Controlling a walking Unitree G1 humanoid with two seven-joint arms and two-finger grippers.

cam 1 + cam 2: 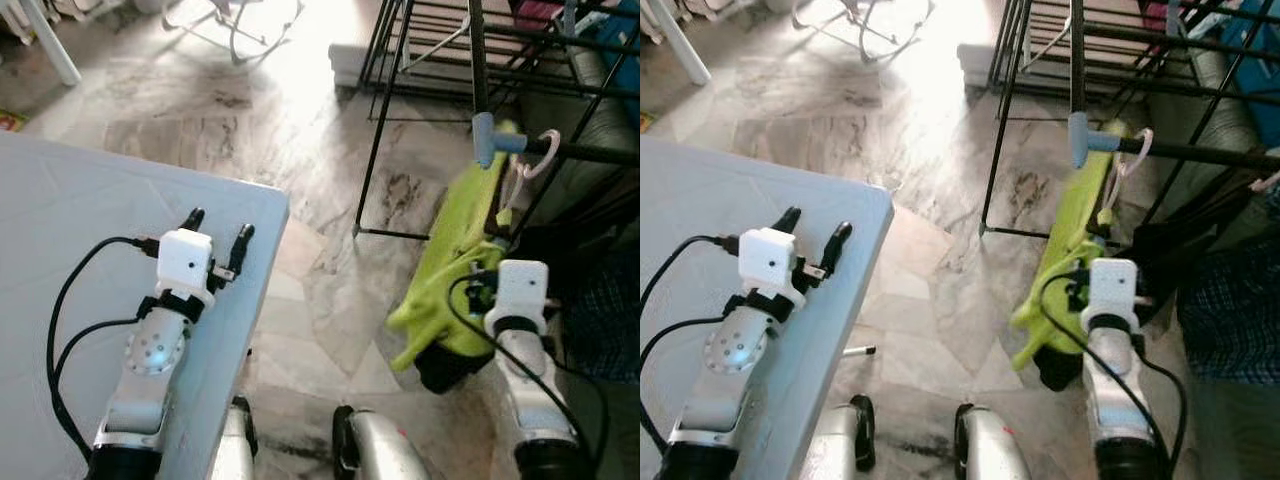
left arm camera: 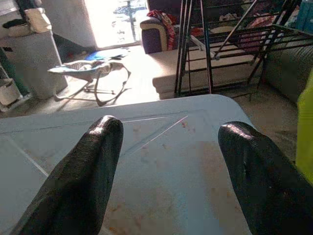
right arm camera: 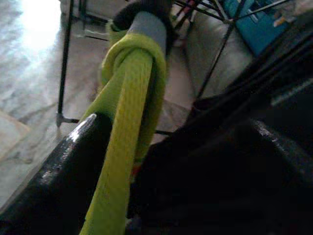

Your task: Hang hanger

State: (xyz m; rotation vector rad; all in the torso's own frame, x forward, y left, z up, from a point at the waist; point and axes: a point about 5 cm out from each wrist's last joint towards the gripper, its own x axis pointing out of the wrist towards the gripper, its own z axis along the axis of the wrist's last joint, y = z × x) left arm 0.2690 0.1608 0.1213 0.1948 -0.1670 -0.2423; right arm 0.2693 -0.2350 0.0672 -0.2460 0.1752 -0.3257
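The pale hanger's hook (image 1: 541, 152) curls over the black rack rail (image 1: 590, 152), carrying a lime-green garment (image 1: 452, 270) that droops down toward the floor.

The hanger (image 1: 535, 155) is mostly hidden by the green garment (image 1: 455, 270); the right gripper's (image 1: 497, 262) fingers are visible in its wrist view.

White plastic worktop (image 1: 60, 220) at left; grey marble tile floor (image 1: 270, 130); metal-framed baby bouncer (image 2: 93, 73) near bright doorway.

Glossy marbled stone floor (image 1: 300, 150), matt black metal rack (image 1: 400, 60), lime cloth garment (image 1: 450, 260)
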